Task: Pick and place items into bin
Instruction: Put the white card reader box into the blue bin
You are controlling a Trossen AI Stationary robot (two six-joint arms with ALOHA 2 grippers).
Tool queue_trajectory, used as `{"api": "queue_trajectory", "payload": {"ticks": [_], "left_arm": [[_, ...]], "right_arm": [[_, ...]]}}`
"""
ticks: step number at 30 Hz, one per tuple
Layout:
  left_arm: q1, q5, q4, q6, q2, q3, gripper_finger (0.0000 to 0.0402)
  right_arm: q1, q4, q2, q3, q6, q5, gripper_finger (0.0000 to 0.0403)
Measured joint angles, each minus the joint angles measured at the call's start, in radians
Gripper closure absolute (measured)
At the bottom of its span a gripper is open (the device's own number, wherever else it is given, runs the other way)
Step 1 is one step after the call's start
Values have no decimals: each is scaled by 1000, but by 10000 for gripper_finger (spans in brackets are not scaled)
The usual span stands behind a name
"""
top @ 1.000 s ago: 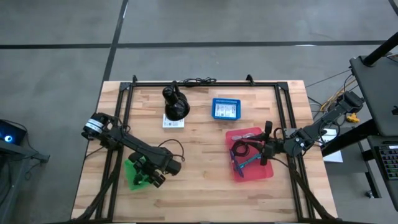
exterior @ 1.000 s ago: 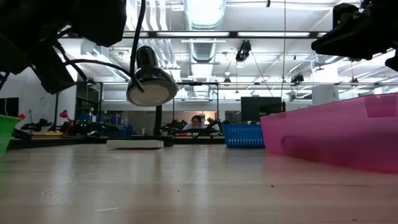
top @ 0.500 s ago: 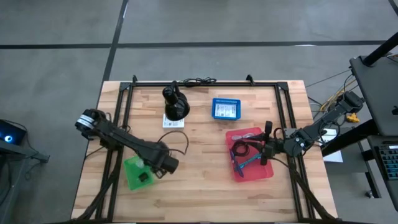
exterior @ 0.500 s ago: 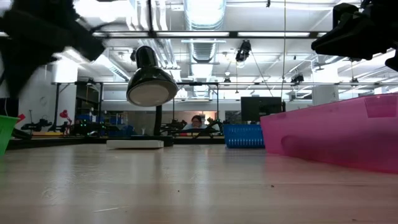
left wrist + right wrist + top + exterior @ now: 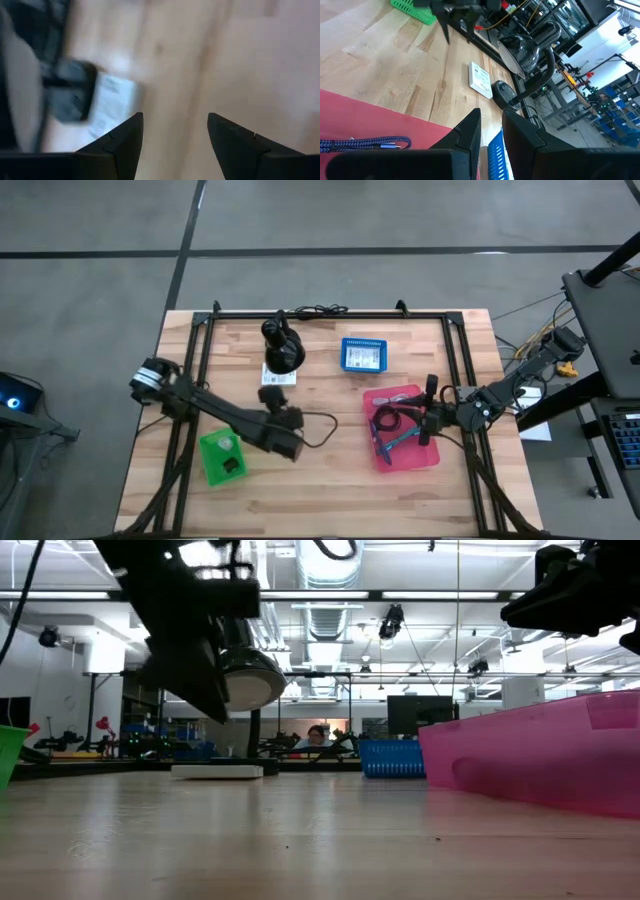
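A white card (image 5: 279,377) lies flat on the table beside the base of a black lamp (image 5: 283,345). My left gripper (image 5: 272,400) hangs open just above the table near this card, slanting down toward it; the left wrist view shows the card (image 5: 112,107) ahead of its fingers. A green bin (image 5: 220,457) holds a small dark block (image 5: 229,465) and a white piece. A pink bin (image 5: 403,427) holds a black coiled cable (image 5: 390,418) and slim purple and teal tools (image 5: 395,442). My right gripper (image 5: 432,412) waits over the pink bin's right side, its fingers (image 5: 470,130) a little apart with nothing between them.
A blue basket (image 5: 362,355) stands at the far middle, between the lamp and the pink bin. A black metal frame (image 5: 320,315) runs along the table's far edge and down both sides. Bare wood lies between the two bins and along the near edge.
My left gripper has left the spot over the green bin and swung toward the table's far and right side, rising a little and turning about until it points at the white card. It has stayed open. The green bin's contents now show.
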Motion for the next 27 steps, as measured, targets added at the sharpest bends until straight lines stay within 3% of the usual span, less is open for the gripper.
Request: {"api": "queue_trajectory", "payload": {"ticks": [5,15,27], "left_arm": [[33,-179,17,92,86,-2,197],[111,-175,13,163,206,-16,197],[221,-139,16,248,231,-16,197]], "right_arm": [[0,0,0,0,0,0,335],[0,0,0,0,6,0,335],[0,-1,0,0,7,0,335]]}}
